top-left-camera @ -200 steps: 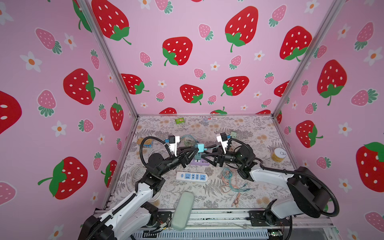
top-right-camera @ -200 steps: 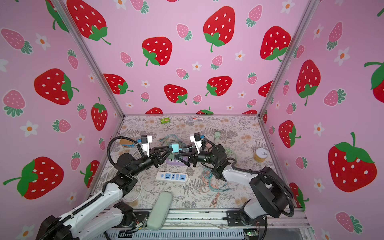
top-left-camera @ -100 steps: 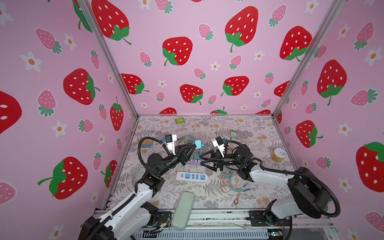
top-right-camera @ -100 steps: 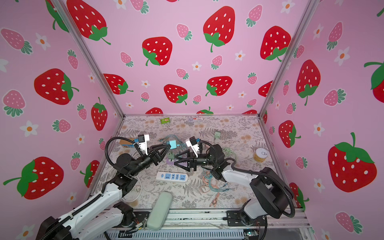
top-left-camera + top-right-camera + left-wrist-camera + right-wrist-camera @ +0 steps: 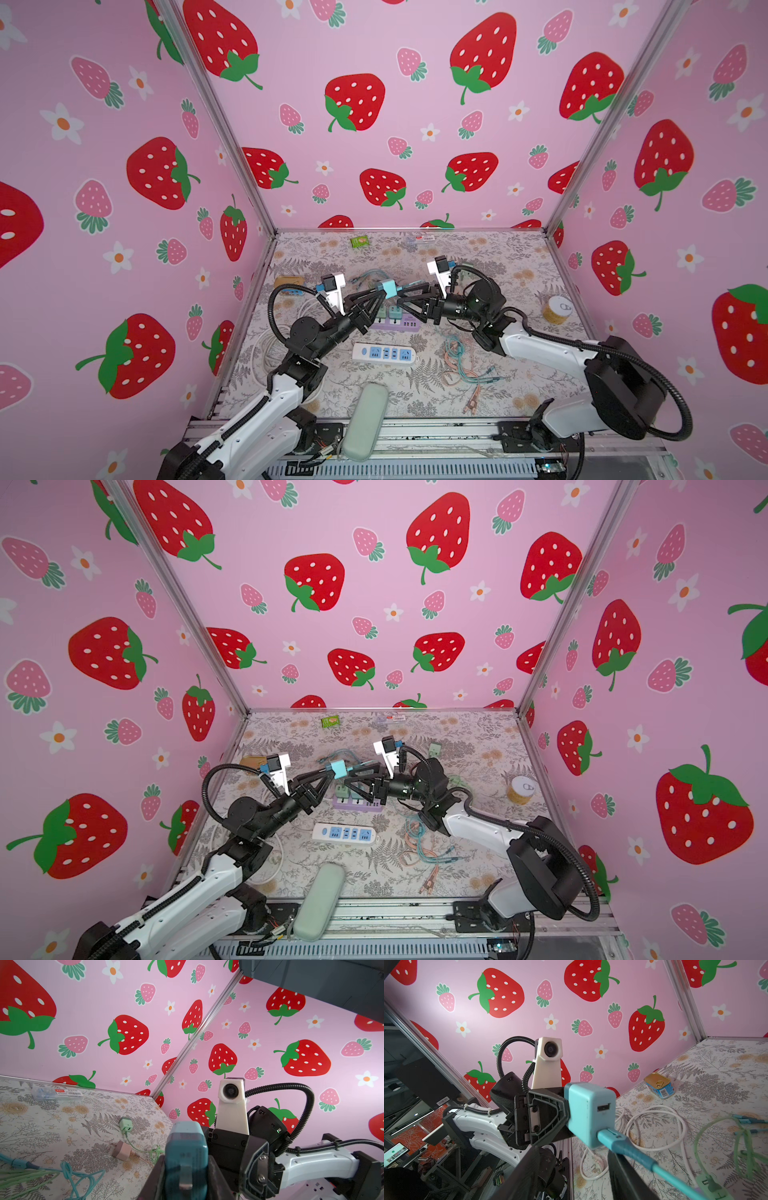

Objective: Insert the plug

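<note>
Nearest, on the floral surface (image 5: 519, 374): grey-green case (image 5: 368, 419) at the front edge, then white power strip (image 5: 384, 353), then purple power strip (image 5: 395, 323). Above the purple one, off the surface: blue plug (image 5: 389, 286), clamped in the left pincer (image 5: 383, 291). Opposite, right pincer (image 5: 399, 294) half-wide, alongside the blue cable (image 5: 633, 1153) just beside the plug, not pinching it

Teal charger (image 5: 388, 287), purple socket block (image 5: 405, 325), white-blue power strip (image 5: 384, 354), strawberry-print pink walls (image 5: 374, 50).

Teal square plug (image 5: 386, 288), midair, teal cable (image 5: 629, 1149) attached
</note>
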You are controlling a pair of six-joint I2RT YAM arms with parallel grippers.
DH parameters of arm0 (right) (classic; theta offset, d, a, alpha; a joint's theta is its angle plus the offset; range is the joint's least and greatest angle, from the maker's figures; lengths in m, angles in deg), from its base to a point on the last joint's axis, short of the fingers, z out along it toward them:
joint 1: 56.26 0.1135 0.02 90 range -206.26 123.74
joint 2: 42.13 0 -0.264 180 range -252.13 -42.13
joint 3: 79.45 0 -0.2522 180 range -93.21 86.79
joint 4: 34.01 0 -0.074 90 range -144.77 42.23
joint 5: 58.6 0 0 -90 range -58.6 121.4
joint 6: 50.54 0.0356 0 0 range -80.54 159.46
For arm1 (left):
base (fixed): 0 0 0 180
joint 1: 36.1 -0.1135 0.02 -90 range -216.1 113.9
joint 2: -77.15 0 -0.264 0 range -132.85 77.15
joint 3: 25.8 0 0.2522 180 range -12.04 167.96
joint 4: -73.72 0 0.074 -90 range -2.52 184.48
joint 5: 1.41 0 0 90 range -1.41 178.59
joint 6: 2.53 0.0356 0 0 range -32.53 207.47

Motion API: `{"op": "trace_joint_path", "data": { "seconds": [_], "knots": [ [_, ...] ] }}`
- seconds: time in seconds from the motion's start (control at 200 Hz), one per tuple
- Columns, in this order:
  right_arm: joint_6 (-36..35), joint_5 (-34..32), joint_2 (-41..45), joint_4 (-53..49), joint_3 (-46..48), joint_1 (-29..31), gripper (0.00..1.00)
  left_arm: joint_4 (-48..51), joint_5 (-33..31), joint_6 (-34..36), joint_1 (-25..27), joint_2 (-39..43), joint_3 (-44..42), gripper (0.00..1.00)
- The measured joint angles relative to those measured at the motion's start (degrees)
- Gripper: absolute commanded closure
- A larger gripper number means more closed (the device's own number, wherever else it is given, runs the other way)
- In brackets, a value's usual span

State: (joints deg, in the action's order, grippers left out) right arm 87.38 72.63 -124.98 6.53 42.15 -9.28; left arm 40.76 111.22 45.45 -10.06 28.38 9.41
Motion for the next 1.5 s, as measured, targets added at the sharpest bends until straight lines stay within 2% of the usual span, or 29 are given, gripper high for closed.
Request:
{"op": "trace_joint_path", "data": {
  "seconds": [0.295, 0.435, 0.61, 0.71, 1.18, 1.391, 1.501],
  "knots": [
    [0.0, -2.5, -3.0, -5.2, -3.9, 0.0, 0.47, -1.0, -0.6, -0.2, 0.2, 0.1, -0.5, 1.00],
    [0.5, -2.9, -4.0, -5.4, -4.0, 0.0, 0.45, -0.7, -1.0, -0.2, 0.2, 0.9, -1.7, 1.00],
    [1.6, -2.9, -4.0, -4.3, -4.0, -0.1, 0.48, -0.7, -1.0, -0.3, 0.3, 1.3, -2.1, 1.00],
    [2.6, -2.4, -4.2, -2.6, -4.0, -0.3, 0.56, -1.5, -1.0, -0.3, 0.5, 0.7, -2.1, 1.00],
    [5.6, 1.5, -6.3, 3.0, -4.0, -1.1, 0.66, -8.7, 0.0, -2.7, 0.9, -5.8, -2.1, 1.00],
    [7.3, 3.0, -7.0, 6.3, -4.0, -1.7, 0.79, -11.4, 0.4, -3.3, 0.9, -7.0, -2.1, 1.00],
    [7.8, 3.7, -7.0, 7.3, -4.0, -1.9, 0.78, -11.9, 0.5, -3.3, 0.9, -7.0, -2.1, 0.99]
  ]
}}
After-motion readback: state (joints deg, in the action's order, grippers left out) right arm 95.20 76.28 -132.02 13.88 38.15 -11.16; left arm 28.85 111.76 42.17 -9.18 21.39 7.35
